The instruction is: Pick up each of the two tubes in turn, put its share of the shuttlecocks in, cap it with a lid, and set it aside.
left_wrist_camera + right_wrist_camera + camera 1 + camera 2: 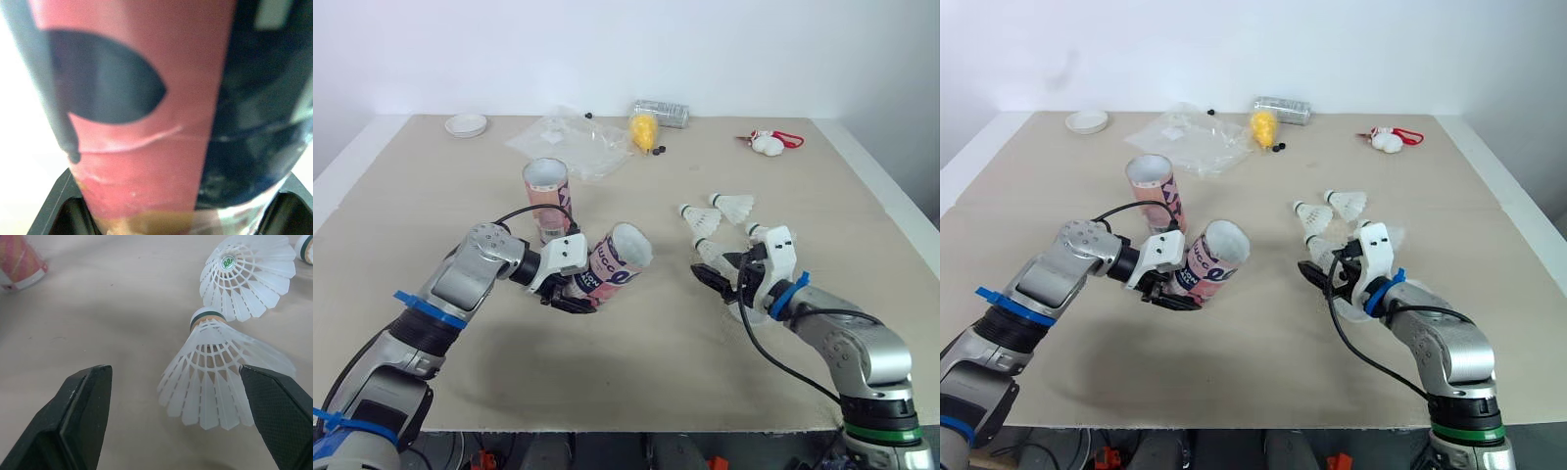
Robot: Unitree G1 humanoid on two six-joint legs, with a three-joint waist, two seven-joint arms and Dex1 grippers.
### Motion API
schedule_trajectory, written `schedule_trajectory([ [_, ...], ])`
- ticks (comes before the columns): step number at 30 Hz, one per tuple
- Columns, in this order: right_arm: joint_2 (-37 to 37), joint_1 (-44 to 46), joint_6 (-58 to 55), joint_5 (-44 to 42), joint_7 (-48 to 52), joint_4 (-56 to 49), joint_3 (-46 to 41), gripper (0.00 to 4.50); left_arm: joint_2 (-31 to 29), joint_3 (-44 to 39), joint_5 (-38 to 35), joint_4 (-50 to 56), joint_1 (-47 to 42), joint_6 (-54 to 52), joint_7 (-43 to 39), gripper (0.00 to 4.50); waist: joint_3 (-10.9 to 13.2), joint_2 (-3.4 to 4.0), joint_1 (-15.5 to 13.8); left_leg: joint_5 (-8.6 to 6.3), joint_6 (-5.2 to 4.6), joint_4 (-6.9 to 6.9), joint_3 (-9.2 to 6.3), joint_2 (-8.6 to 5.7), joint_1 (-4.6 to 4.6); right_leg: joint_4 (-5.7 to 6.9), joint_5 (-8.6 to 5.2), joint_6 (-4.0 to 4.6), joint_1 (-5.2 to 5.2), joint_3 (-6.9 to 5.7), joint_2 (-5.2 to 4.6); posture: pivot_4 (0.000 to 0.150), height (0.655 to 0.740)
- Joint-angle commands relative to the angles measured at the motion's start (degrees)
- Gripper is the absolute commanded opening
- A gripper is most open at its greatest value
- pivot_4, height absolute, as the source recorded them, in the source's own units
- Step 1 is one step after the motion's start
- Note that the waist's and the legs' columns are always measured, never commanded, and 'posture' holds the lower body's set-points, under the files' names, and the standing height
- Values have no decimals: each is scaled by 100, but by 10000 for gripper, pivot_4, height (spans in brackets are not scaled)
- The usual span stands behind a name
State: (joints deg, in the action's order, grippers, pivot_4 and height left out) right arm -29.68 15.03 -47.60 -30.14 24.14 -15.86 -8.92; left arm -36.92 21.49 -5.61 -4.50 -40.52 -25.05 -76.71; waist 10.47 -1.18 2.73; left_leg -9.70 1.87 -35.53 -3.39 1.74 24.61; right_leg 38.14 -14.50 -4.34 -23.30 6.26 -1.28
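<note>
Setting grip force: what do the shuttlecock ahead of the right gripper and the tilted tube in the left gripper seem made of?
Shuttlecock: probably moulded white plastic, matte, given its lattice-ribbed skirt; white base with a green band. Tilted tube: likely cardboard with glossy printed pink-and-navy wrap.

Far across the table (411, 206) lie a clear bag (570, 143), a yellow object (644, 129) and a silvery can (664, 113).

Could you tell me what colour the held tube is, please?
The tube is pink with dark blue markings; best in left wrist view.

Blue lettering on the tilted tube (612, 266) and a green sticker on a shuttlecock (244, 276) are unreadable.
</note>
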Motion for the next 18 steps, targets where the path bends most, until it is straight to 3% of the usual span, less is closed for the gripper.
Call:
schedule_trajectory([
  [1,150,208,37,100,-237,84,-46,44525,6,51,29,45,80,-37,21,30056,0,0,1,0,0,0,0,0,0,0,0,0,0,0,0,1500,7400],
  [7,355,484,-34,235,-431,341,-15,44525,23,57,35,36,88,-30,42,30056,-1,1,0,0,0,0,0,0,0,0,1,0,0,0,0,1500,7400],
  [10,384,555,-84,243,-426,333,-2,32551,20,55,38,42,93,-31,47,30056,-1,1,-2,0,0,0,-1,0,0,0,1,0,0,0,1,1500,7400],
  [16,264,598,-117,332,-355,256,38,3858,11,50,40,45,108,-32,58,30056,-1,1,-1,0,0,0,-1,0,0,0,1,0,0,0,0,1500,7400],
  [17,234,592,-131,338,-329,237,33,670,11,50,40,40,106,-33,57,30056,-1,1,-1,0,0,0,0,0,0,0,1,0,0,0,0,1500,7400],
  [18,172,574,-130,363,-286,210,47,670,9,50,41,34,105,-30,57,30056,-1,1,-1,0,0,0,0,0,0,0,1,0,0,0,0,1500,7400],
])
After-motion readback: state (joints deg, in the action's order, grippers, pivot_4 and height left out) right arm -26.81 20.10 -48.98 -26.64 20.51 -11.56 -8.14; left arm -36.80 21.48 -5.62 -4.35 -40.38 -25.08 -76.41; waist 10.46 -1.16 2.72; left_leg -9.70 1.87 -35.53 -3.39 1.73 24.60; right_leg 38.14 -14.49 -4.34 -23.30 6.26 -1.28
